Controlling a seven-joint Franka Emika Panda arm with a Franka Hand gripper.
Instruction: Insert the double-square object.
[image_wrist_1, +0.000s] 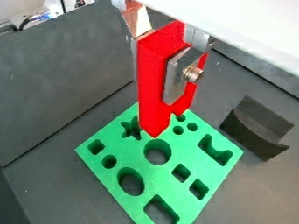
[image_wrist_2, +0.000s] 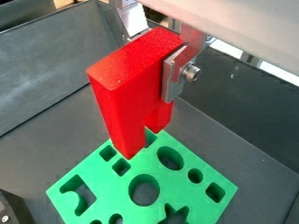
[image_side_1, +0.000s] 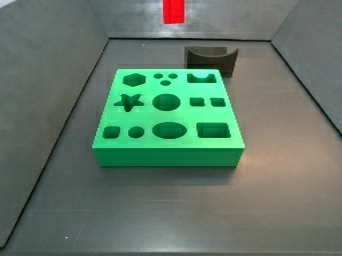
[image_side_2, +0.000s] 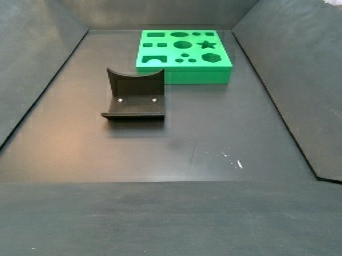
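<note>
The tool (image_wrist_1: 163, 54) was clamped on the red peg (image_wrist_1: 159, 77), its silver fingers (image_wrist_1: 184, 72) pressed against opposite sides of the peg's upper part in both wrist views (image_wrist_2: 155, 52). The peg (image_wrist_2: 131, 92) hung upright in the air, clear of everything below, its lower end split into two square legs with a slot between them.

Under it lay the green block (image_wrist_1: 163, 162), flat on the dark table (image_wrist_1: 52, 83), with a star hole, round holes and square holes across its top face. In a wrist view the peg's legs appeared over the block's (image_wrist_2: 146, 188) edge region, not touching it.

In a side view only the peg's lower end (image_side_1: 174, 11) showed at the upper edge, high above the far side of the block (image_side_1: 167, 108); the tool itself was out of frame there.

Beside the block stood the fixture (image_side_1: 210, 60), apart from it (image_side_2: 134, 96). The peg did not appear in that side view, where the block (image_side_2: 185, 53) sat farther back on the table (image_side_2: 174, 150).
</note>
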